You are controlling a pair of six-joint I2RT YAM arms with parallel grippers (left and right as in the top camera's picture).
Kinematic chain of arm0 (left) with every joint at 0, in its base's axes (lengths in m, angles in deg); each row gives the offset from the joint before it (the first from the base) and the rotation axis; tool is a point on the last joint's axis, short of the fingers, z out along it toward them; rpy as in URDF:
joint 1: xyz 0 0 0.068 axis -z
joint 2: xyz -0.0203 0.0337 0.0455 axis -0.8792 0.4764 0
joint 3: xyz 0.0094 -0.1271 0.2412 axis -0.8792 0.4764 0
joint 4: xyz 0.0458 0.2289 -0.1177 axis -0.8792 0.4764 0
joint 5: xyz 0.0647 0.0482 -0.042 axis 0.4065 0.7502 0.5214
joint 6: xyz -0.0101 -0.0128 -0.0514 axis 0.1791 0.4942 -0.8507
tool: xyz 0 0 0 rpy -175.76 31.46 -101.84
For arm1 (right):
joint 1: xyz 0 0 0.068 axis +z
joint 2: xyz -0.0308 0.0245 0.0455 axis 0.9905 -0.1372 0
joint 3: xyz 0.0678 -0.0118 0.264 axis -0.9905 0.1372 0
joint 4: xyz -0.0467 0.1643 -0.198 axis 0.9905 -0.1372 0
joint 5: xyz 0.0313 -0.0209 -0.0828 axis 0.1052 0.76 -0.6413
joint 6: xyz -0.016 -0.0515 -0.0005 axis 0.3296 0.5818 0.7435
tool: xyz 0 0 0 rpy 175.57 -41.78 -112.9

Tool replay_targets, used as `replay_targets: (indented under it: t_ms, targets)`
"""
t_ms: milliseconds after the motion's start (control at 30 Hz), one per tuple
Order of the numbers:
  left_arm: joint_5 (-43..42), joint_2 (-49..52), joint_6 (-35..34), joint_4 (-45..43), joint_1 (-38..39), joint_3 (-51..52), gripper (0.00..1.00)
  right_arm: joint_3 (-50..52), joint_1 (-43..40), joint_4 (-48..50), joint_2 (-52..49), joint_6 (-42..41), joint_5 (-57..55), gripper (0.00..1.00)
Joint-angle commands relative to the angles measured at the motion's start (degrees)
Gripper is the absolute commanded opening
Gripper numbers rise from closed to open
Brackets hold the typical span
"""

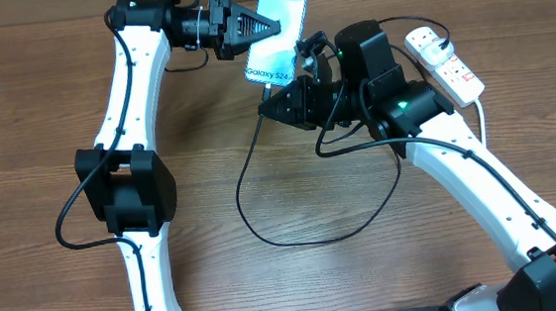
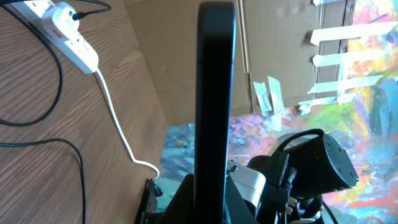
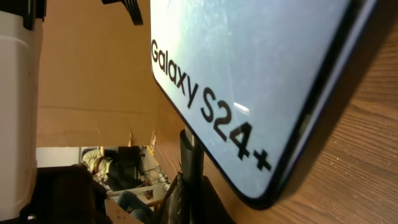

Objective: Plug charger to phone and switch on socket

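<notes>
Left wrist view shows the phone edge-on, hiding its screen.

This looks like a robotics lab or workshop. Two white arms work over a wood-grain table, with cardboard screens behind. A paint-splashed sheet with tape strips hangs at right, and blurred seated people show at lower left.
</notes>
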Motion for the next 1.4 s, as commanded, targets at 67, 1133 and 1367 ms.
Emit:
replay_targets:
  t_ms: [67, 1133, 1367]
  targets:
    - [-3.19, -3.04, 1.55, 1.01, 0.48, -1.6, 0.04, -1.25, -2.25, 0.59, -0.22, 0.0, -0.09, 0.04]
    - [-3.17, -3.04, 0.0, 1.05, 0.59, -1.62, 0.04, -1.25, -0.33, -0.46, -2.23, -0.68, 0.35, 0.04]
    - [-3.17, -3.04, 0.04, 0.37, 0.57, -1.62, 0.04, -1.25, -0.35, 2.12, -2.27, -0.7, 2.84, 0.04]
